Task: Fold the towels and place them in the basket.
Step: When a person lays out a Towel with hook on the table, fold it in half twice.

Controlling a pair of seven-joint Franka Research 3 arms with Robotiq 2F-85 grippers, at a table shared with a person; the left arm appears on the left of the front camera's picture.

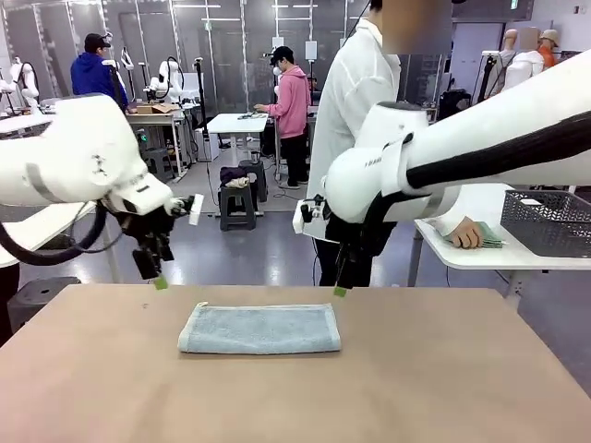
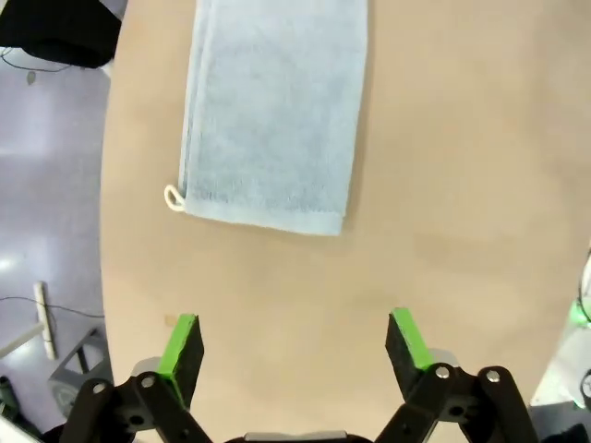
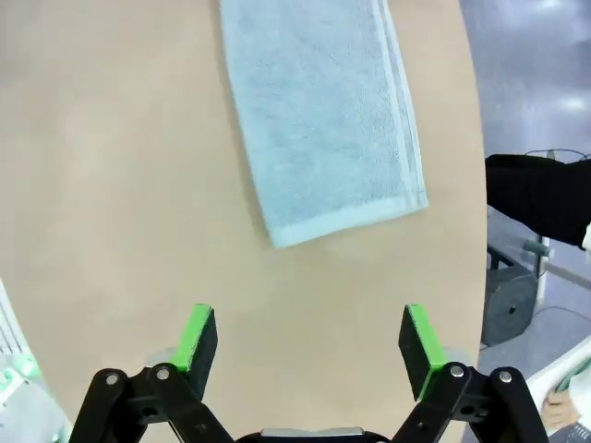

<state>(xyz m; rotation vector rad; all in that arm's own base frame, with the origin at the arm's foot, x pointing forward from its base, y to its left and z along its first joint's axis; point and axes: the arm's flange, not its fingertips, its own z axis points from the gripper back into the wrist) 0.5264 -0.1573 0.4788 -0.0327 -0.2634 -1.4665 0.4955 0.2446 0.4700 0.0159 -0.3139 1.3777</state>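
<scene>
A pale blue-grey towel [image 1: 259,329] lies folded flat in the middle of the tan table [image 1: 295,397]. It also appears ahead of the fingers as the towel [image 2: 272,111] in the left wrist view and the towel [image 3: 323,115] in the right wrist view. My left gripper [image 1: 157,277] hovers above the table just past the towel's left end, open and empty, as does the left gripper [image 2: 294,346]. My right gripper [image 1: 340,281] hangs over the towel's right end, open and empty, like the right gripper [image 3: 307,341]. The dark grey mesh basket [image 1: 549,221] stands on a white side table at the right.
A person in a white shirt [image 1: 355,101] stands at the far side, a hand [image 1: 464,234] resting on green folded cloths [image 1: 488,238] beside the basket. The white side table [image 1: 499,254] sits to the right, beyond the tan table's far edge.
</scene>
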